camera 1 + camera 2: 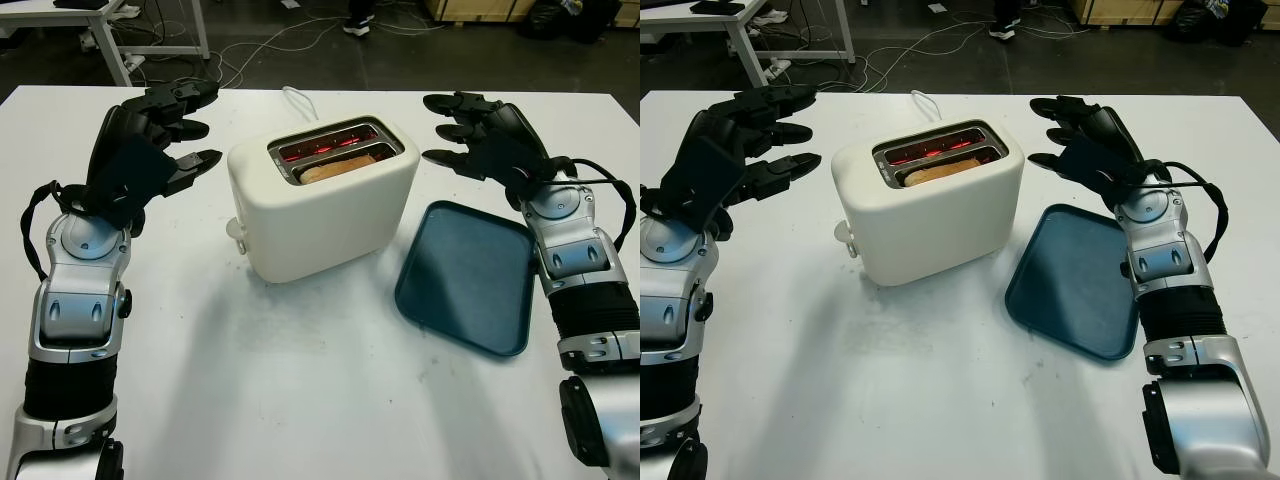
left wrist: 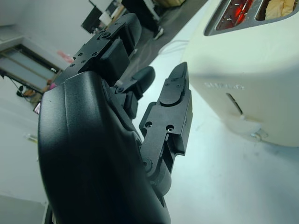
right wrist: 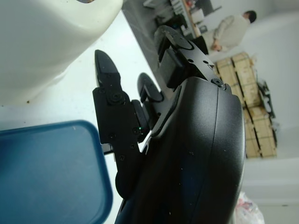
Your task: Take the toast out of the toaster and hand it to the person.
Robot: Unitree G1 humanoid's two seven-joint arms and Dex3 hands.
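Open hands beside toast-filled toaster

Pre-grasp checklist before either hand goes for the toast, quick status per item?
1. Toast in reach from above: not ok, only the top edge shows in the near slot of the toaster.
2. Left hand free: ok, open, off the toaster's left side.
3. Right hand free: ok, open, off its right side, above the far edge of the blue tray.
4. Heating off: not ok, far slot glows red.
5. Toast popped up fully: not ok, still down in the slot.
6. Person ready to receive at the table: not ok, no one is there.
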